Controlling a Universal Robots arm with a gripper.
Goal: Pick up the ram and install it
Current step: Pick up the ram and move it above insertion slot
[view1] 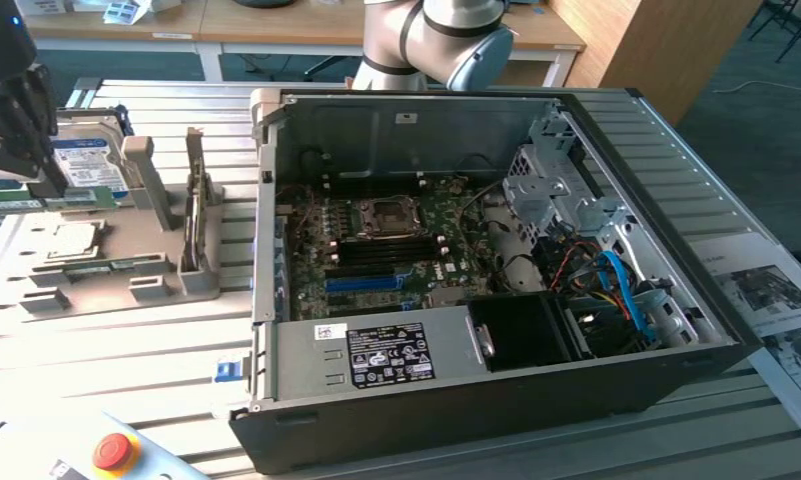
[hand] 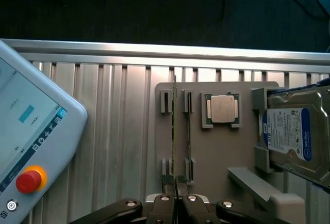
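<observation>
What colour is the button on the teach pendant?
Red button on yellow base; clearest in wrist view.

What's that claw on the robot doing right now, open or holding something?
The gripper: jaws closed, holding the ram near its middle.

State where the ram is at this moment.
In the wrist view the ram stands edge-on in the shut gripper, over the grey holder tray, near the square processor chip. That tray lies at the exterior view's left, beside the computer case.
</observation>
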